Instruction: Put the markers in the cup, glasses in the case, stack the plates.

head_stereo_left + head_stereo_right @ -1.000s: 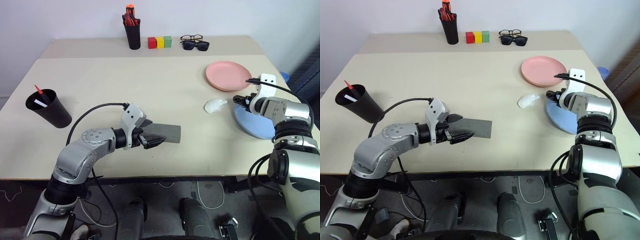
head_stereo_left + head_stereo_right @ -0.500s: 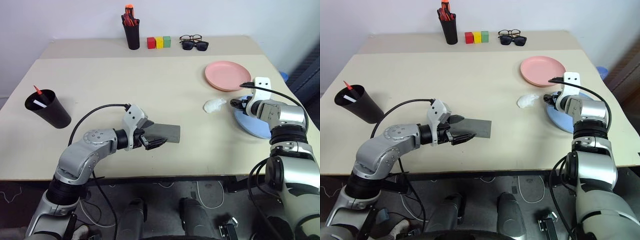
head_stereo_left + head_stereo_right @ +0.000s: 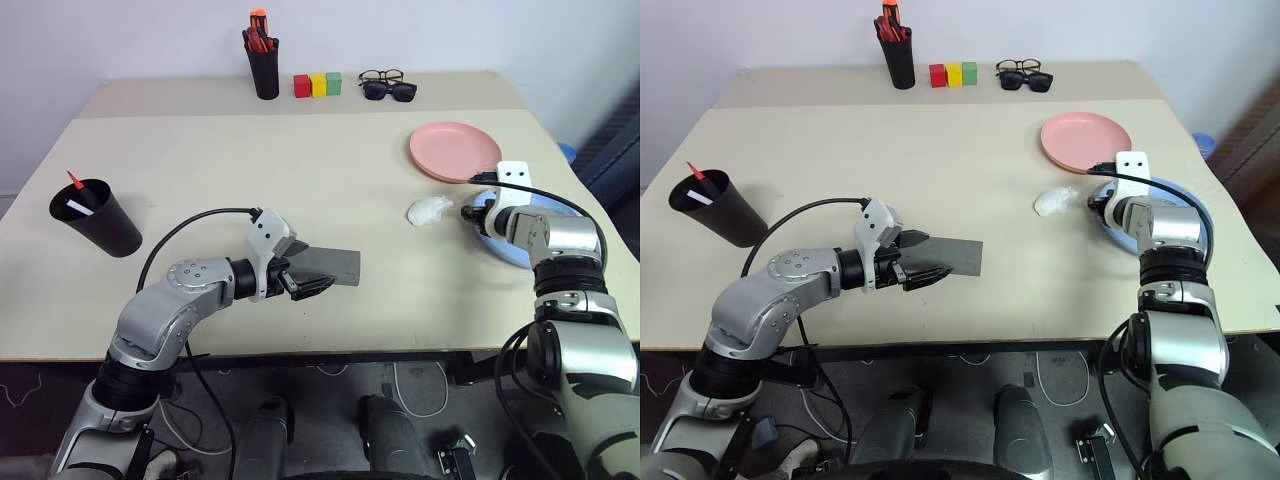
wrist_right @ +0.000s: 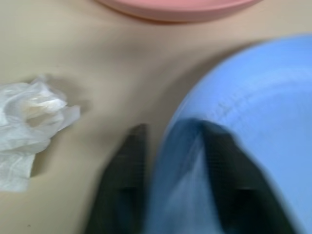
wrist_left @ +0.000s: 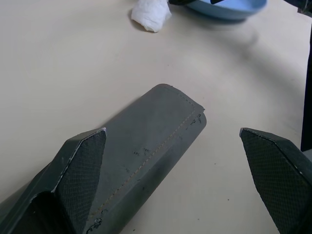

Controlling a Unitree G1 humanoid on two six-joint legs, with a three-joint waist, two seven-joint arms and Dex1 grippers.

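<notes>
The light blue plate point(image 4: 253, 97) lies at the table's right edge, and my right gripper point(image 3: 472, 212) is closing on its left rim, one finger above and one below. The pink plate point(image 3: 455, 150) sits just behind it. The grey case point(image 3: 330, 265) lies closed in the middle of the table. My left gripper point(image 5: 180, 165) stands open over its near end, and one fingertip point(image 5: 83, 165) overlaps the shell. Both markers stand in the black cup point(image 3: 100, 220) at the left: a red-tipped one point(image 3: 75, 180) and a white one point(image 3: 80, 207). The glasses are at the back.
A crumpled white tissue point(image 3: 430, 210) lies just left of the blue plate. At the back stand a black pen holder point(image 3: 266, 70) with red pens, three coloured blocks point(image 3: 319, 84), a clear-lensed pair of spectacles point(image 3: 383, 76) and dark sunglasses point(image 3: 392, 92).
My right gripper slid a little left and down to the blue plate's rim, and its fingers began closing on it. The left arm and the case stayed put.
</notes>
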